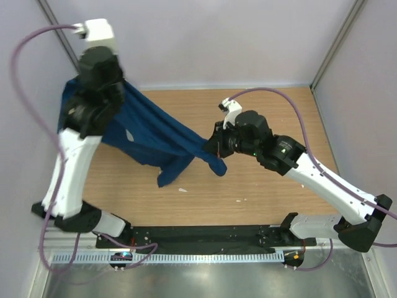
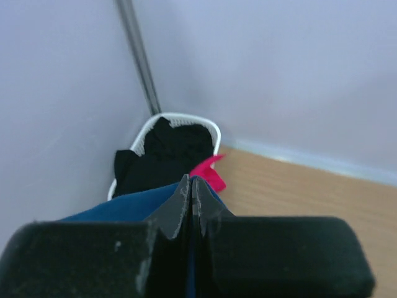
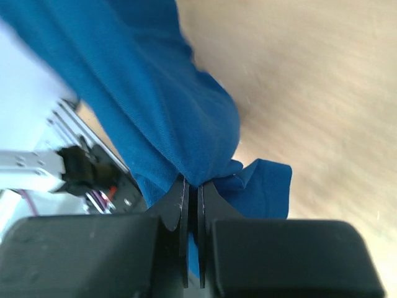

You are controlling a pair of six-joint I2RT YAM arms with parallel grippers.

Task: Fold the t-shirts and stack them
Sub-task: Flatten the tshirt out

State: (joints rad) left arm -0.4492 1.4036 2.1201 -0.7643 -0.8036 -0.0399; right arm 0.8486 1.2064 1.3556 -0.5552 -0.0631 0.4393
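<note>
Garment under handling: navy t-shirt (image 1: 149,133), lifted above the table (image 1: 267,186), stretched as a sagging band from over the table's far-left corner to over its middle.
Left gripper (image 2: 189,184): jaws pressed tight together, pinching a blue fabric edge of the shirt; raised high over the table's far-left corner.
Right gripper (image 3: 192,185): jaws all but closed, clamped on a bunched fold of the same shirt; held above the table's middle.
Hanging portion: loose tail drooping towards the table's centre-left; contact with the table surface not determinable.
Basket: white basket (image 2: 186,117), at the table's far-left corner, against the walls.
Basket contents: black t-shirt (image 2: 167,152) heaped inside and spilling over the rim; pink t-shirt (image 2: 209,172) poking out on the side facing the table's middle.
Surface debris: pale specks (image 1: 183,189) on the table's near half.
</note>
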